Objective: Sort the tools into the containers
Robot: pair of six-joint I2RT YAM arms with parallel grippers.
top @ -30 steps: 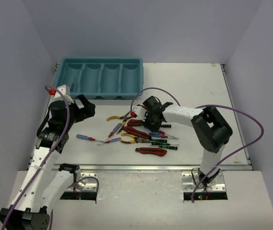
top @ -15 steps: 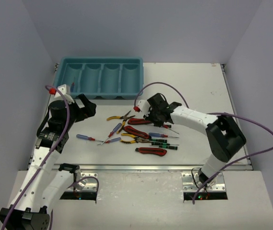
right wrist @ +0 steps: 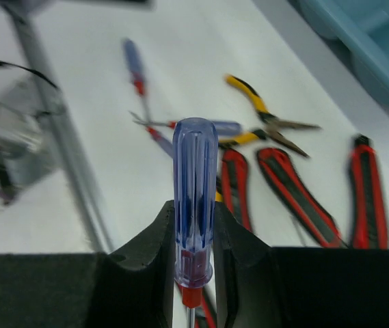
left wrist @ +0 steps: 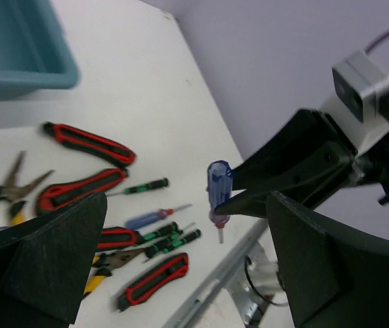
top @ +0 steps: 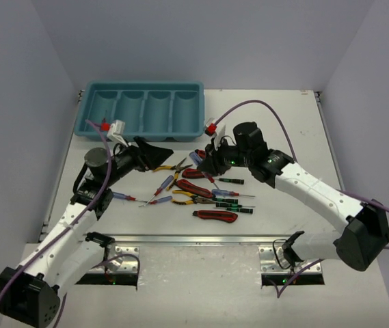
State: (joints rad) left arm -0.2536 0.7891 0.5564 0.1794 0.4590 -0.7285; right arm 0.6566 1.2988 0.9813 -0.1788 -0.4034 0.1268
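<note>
My right fingers [right wrist: 146,270] clamp a blue screwdriver [right wrist: 194,178]; my left fingers [left wrist: 44,253] gape open. Next, it should go ahead into the tray [top: 143,86].

blue-handled screwdriver [right wrist: 194,184], upright, in right gripper [right wrist: 194,217]

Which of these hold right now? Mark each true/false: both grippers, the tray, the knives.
1. The right gripper is shut on a blue-handled screwdriver. True.
2. The left gripper is shut on a tool. False: it is open and holds nothing.
3. The tray already holds several tools. False: all four compartments show no tools.
4. A red-and-black utility knife lies on the table. True.
</note>
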